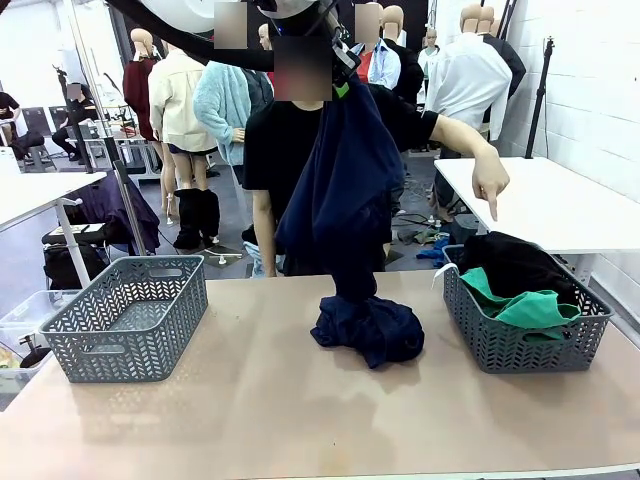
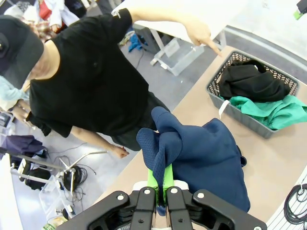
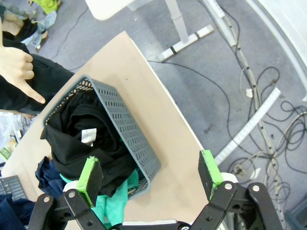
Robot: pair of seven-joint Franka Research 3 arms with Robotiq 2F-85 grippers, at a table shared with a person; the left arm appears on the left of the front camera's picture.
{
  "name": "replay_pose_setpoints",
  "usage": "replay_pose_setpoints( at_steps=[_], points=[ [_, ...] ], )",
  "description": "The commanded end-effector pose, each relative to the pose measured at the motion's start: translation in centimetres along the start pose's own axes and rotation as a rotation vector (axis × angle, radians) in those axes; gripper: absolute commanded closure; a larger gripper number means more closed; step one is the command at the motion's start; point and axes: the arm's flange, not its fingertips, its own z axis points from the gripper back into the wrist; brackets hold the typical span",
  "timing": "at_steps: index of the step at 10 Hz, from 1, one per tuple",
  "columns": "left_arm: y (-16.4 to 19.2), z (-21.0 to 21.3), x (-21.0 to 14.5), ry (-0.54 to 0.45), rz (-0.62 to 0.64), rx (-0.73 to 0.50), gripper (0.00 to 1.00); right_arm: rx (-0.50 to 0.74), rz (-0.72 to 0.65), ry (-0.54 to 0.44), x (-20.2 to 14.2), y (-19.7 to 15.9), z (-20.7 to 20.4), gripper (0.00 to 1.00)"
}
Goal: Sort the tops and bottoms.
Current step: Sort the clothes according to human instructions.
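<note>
My left gripper (image 1: 342, 82) is shut on a navy garment (image 1: 345, 190) and holds it high over the table's middle, with another navy garment bunched on the tabletop below it. In the left wrist view the green pads (image 2: 153, 178) pinch a fold of that navy fabric (image 2: 206, 158). The teal-green bottoms (image 1: 525, 305) lie in the right basket (image 1: 480, 335) under a black garment (image 1: 515, 265). My right gripper (image 3: 151, 175) hangs open off to the side of that basket (image 3: 127, 129). I cannot tell whether the navy garment is a top.
An empty grey basket (image 1: 125, 340) stands at the table's left. The person at the far side points a hand (image 1: 490, 185) down at the right basket. A white table (image 1: 560, 205) stands behind on the right. Cables lie on the floor past the table's right edge.
</note>
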Motion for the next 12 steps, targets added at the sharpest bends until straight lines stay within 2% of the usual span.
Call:
replay_pose_setpoints(
  at_steps=[1, 4, 5, 7, 9, 12],
  points=[
    [0.2, 0.4, 0.2, -0.008, -0.004, 0.003, 1.0, -0.016, 0.015, 0.0, -0.1, 0.0, 0.0, 0.0],
    [0.0, 0.0, 0.0, 0.0, 0.0, 0.0, 1.0, -0.016, 0.015, 0.0, -0.1, 0.0, 0.0, 0.0],
    [-0.5, -2.0, 2.7, -0.038, 0.055, 0.009, 1.0, -0.016, 0.015, 0.0, -0.1, 0.0, 0.0, 0.0],
    [-3.3, -5.9, 8.6, -0.156, -0.002, -0.076, 1.0, -0.016, 0.015, 0.0, -0.1, 0.0, 0.0, 0.0],
    [-5.4, -8.9, 13.9, -0.275, -0.054, -0.083, 1.0, -0.016, 0.015, 0.0, -0.1, 0.0, 0.0, 0.0],
    [-10.0, -12.3, 19.5, -0.531, -0.095, -0.263, 1.0, -0.016, 0.015, 0.0, -0.1, 0.0, 0.0, 0.0]
  ],
)
